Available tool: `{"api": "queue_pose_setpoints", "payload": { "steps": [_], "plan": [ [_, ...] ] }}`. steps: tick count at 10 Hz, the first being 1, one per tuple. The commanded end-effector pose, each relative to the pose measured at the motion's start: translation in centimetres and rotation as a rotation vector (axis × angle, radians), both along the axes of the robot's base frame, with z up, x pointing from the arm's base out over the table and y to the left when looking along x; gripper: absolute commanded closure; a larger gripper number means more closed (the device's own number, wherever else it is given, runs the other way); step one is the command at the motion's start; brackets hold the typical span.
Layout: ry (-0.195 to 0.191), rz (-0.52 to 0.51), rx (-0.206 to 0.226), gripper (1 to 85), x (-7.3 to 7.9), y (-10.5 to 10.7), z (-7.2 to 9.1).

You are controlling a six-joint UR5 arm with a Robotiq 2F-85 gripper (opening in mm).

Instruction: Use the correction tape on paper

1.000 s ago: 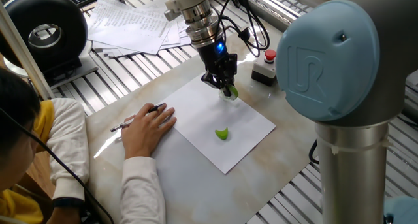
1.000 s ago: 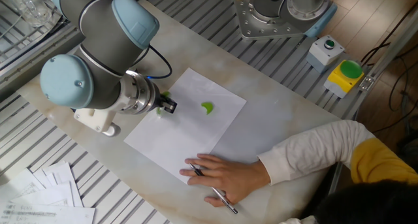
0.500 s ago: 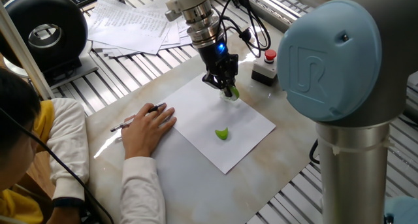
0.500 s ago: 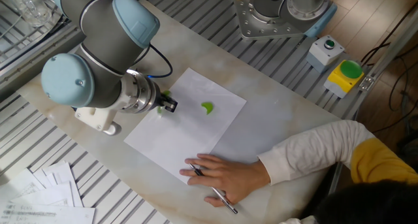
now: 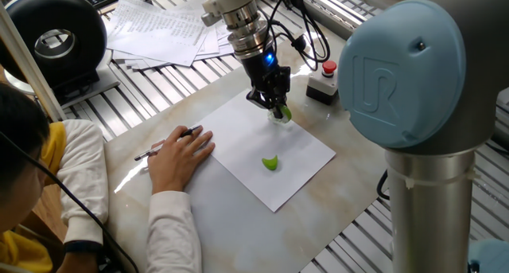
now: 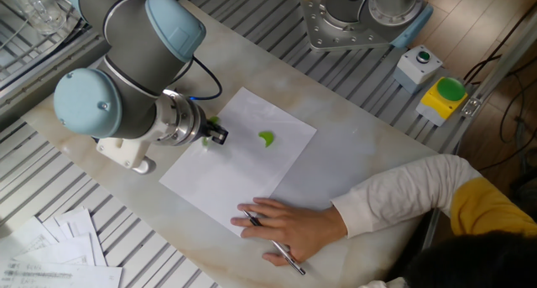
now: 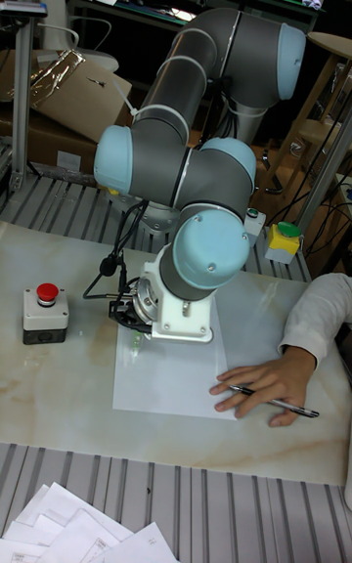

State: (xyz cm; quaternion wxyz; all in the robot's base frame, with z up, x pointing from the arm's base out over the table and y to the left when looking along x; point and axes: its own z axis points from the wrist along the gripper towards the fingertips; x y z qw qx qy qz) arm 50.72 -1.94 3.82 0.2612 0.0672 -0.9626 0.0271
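Observation:
The paper (image 5: 238, 142) (image 6: 226, 177) (image 7: 166, 379) is a blank white sheet lying flat on the marble tabletop. My gripper (image 5: 274, 106) (image 6: 216, 135) (image 7: 128, 316) points down at the sheet's far edge, shut on the green correction tape (image 5: 283, 112) (image 7: 134, 330). The tape's lower end is at the paper's surface; I cannot tell whether it touches. In the other fixed view only a sliver of green shows beside the gripper. A small green piece (image 5: 271, 163) (image 6: 266, 138) lies loose near the middle of the sheet.
A person's hand (image 5: 181, 155) (image 6: 285, 223) (image 7: 259, 382) rests on the sheet's near corner with a pen (image 7: 288, 409) under it. A red-button box (image 5: 322, 86) (image 7: 45, 314) sits near the gripper. Printed sheets (image 5: 163, 30) are fanned at the table's end, and a yellow box with a green button (image 6: 445, 97) stands beside the robot base.

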Motion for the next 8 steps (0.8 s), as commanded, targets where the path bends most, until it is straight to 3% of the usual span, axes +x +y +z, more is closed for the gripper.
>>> {"api": "queue_pose_setpoints", "payload": {
  "steps": [1, 5, 8],
  "plan": [
    [-0.005, -0.012, 0.013, 84.7, 0.4, 0.6, 0.2],
    [-0.005, -0.015, 0.018, 84.7, 0.3, 0.5, 0.1],
    [0.016, -0.015, 0.006, 84.7, -1.0, -0.1, 0.6]
  ]
}}
